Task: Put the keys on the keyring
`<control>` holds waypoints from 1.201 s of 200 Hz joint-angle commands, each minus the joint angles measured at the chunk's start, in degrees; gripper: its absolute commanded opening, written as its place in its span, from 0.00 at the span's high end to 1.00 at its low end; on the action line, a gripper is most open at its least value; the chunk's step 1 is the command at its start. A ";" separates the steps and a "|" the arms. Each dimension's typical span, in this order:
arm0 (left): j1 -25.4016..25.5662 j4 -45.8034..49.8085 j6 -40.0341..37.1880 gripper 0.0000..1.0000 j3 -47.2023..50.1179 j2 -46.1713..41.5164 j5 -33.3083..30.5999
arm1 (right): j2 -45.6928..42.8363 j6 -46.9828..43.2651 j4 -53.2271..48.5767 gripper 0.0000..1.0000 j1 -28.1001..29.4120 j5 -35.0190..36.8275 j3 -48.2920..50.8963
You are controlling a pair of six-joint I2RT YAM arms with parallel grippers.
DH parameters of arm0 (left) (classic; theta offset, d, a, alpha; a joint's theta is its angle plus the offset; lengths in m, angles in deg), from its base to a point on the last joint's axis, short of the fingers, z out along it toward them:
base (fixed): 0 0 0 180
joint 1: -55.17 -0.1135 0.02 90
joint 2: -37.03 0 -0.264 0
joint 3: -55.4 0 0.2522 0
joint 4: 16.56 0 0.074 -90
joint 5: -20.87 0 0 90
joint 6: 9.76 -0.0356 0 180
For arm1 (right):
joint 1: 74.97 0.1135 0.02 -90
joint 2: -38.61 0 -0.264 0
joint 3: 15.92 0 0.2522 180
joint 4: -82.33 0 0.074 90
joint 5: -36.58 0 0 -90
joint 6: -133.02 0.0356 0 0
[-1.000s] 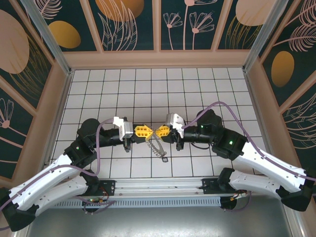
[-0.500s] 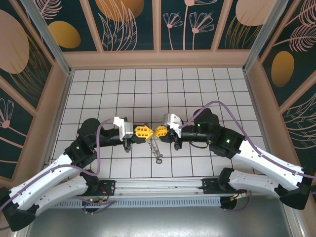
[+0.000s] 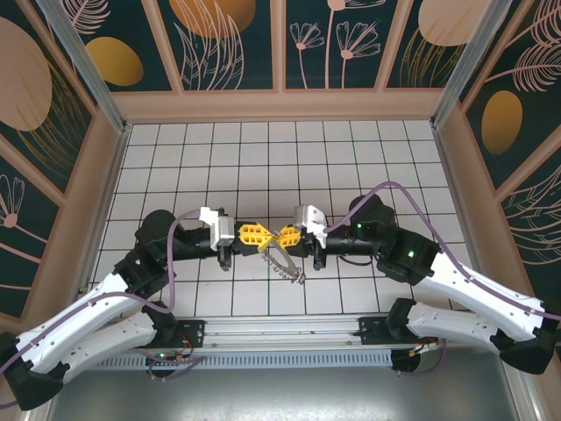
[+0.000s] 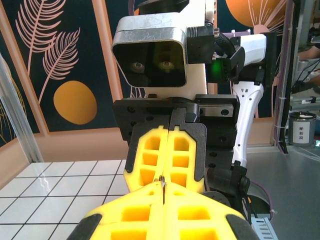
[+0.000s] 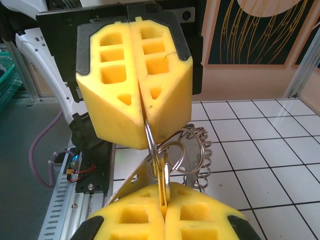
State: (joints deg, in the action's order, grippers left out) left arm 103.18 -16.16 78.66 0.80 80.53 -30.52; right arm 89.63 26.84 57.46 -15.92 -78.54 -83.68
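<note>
**Yellow foam pads nose to nose, a wire loop caught between them**

Above the middle of the white tiled table, the left gripper and the right gripper meet tip to tip. Both have their fingers pressed together. In the right wrist view, the left gripper's pads pinch the thin steel wire of the keyring. The right gripper's own pads clamp a slim yellowish blade, which looks like a key held edge-on against the ring's wire. The ring hangs in the air between the two tips, clear of the tiles.

The keyring's flat metal piece and coiled chain dangle below the grippers, slanting down and to the right.

This arrangement reads as a threading hold. One arm seems to fix the ring so its coil cannot twist away, while the other presents a key to the wire at a set angle. Lifting everything off the table lets the metal piece and chain hang out of the way (gravity is doing the tidying). I cannot tell whether the blade's hole has caught the coil yet, because the pads hide that spot.

No brand or lettering can be read on the grippers. In the left wrist view, a small container in the background carries a label too small to make out.
</note>
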 commanded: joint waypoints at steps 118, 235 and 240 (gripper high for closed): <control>0.24 0.97 0.22 1.00 -0.20 -0.01 0.37 | -5.37 -1.39 3.13 1.00 0.57 6.09 -1.90; 0.19 3.00 -0.70 1.00 -0.60 -0.85 0.30 | -7.06 -1.26 1.98 1.00 0.54 10.26 -1.08; 0.23 3.08 -0.79 1.00 -0.69 -0.88 0.27 | -7.21 -1.14 1.72 1.00 0.54 10.40 -0.98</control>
State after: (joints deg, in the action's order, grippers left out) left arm 103.18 -14.96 78.79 0.80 80.91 -31.04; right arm 85.57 25.53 56.78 -15.22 -72.31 -83.66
